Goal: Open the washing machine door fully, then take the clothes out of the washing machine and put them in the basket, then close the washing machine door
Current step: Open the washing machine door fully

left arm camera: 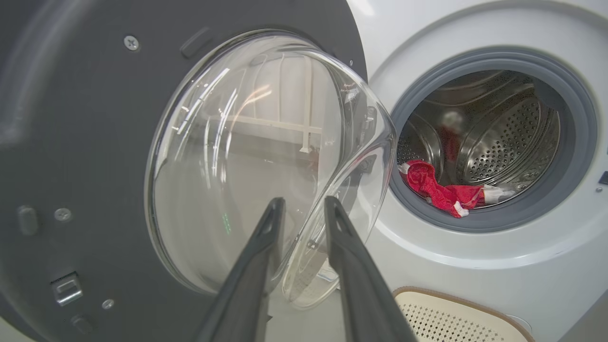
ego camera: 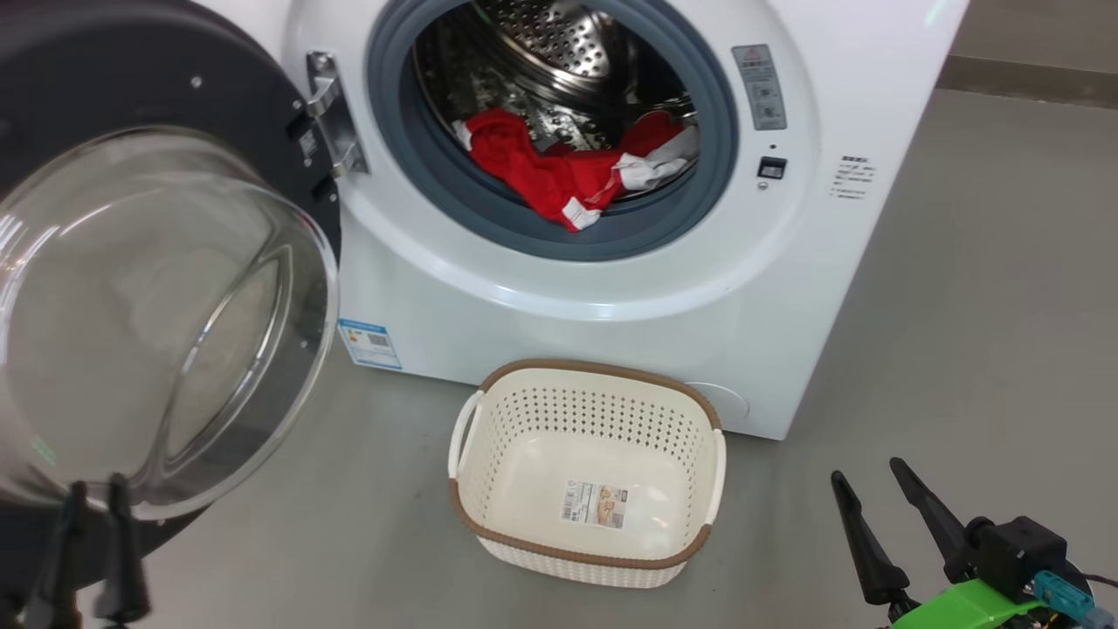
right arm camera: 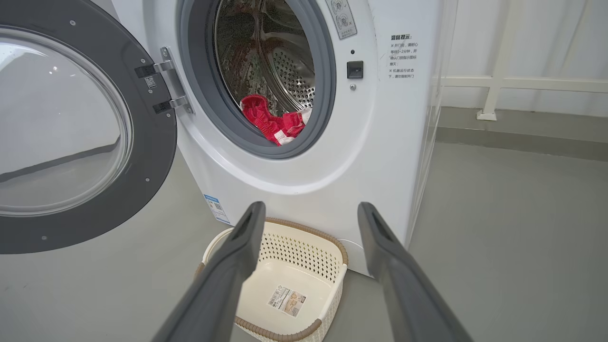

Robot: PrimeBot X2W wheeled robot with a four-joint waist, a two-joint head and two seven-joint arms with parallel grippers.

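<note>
Red clothes (ego camera: 541, 170) lie in the mouth of the washer (ego camera: 611, 323), draped over its grey ring, well ahead of both claws on my head camera. My left claw (ego camera: 98, 485) sits at the lower left, its fingers parted by a narrow gap and holding nothing. Its tips are just under the glass bowl (ego camera: 157, 323) of the door (ego camera: 131, 105), which stands swung open. My right claw (ego camera: 866, 469) is at the lower right over the grey floor (ego camera: 961, 306), spread wide and holding nothing. The basket (ego camera: 594, 369) stands on the floor between the two claws and somewhat ahead of them, against the washer's foot.

From the left wrist, my left claw (left arm camera: 304, 200) points at the glass bowl (left arm camera: 247, 166). The bowl's lower edge shows through the narrow gap, and I cannot tell whether the tips touch it. The door (left arm camera: 95, 118) and its dark rim spread to the claw's left. To its right are the washer (left arm camera: 475, 266) and the clothes (left arm camera: 439, 190) at the opening's bottom edge. A corner of the basket (left arm camera: 451, 313) sits low on the right.

From the right wrist, my right claw (right arm camera: 311, 205) is wide open and grips nothing. The basket (right arm camera: 294, 249) sits just beyond its tips, framed between the fingers. The clothes (right arm camera: 270, 121) are ahead and above, inside the washer (right arm camera: 370, 142). The door (right arm camera: 152, 156) hangs open off to the claw's left.
</note>
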